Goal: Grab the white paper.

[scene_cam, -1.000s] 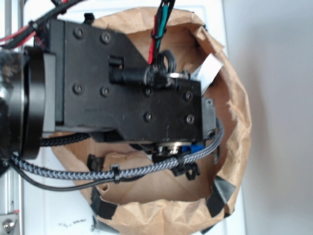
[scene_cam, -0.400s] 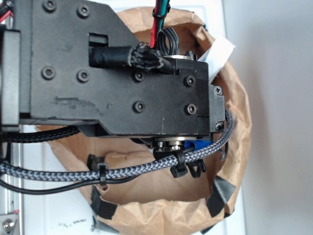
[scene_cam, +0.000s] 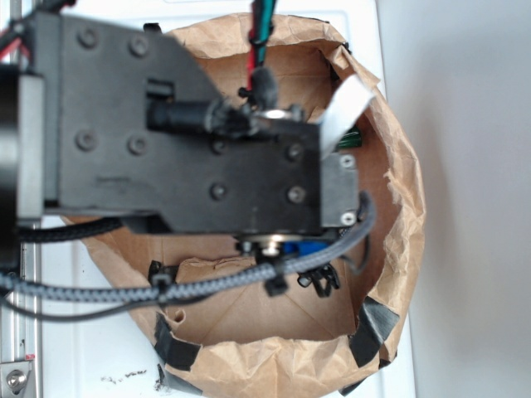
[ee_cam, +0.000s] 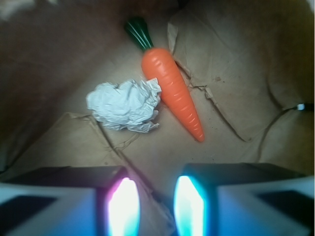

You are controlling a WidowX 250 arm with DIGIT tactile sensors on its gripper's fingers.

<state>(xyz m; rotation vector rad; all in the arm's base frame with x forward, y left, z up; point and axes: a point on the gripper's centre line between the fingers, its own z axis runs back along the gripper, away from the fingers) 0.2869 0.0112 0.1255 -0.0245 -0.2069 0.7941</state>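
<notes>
Toy carrot (ee_cam: pixel 172 91) in brown bag (scene_cam: pixel 406 207)

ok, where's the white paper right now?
Wrist view: the white paper lies on the brown bag's floor, left of centre, touching the toy carrot on its right. It sits beyond the open tool, untouched.

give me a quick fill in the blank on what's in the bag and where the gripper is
1. The crumpled white paper lies inside a brown paper ____.
2. The toy beside the paper is an orange ____.
3. The gripper is open and holds ____.
4. In the wrist view, the toy carrot lies to the ____ of the paper.

Missing words: bag; carrot; nothing; right
</notes>
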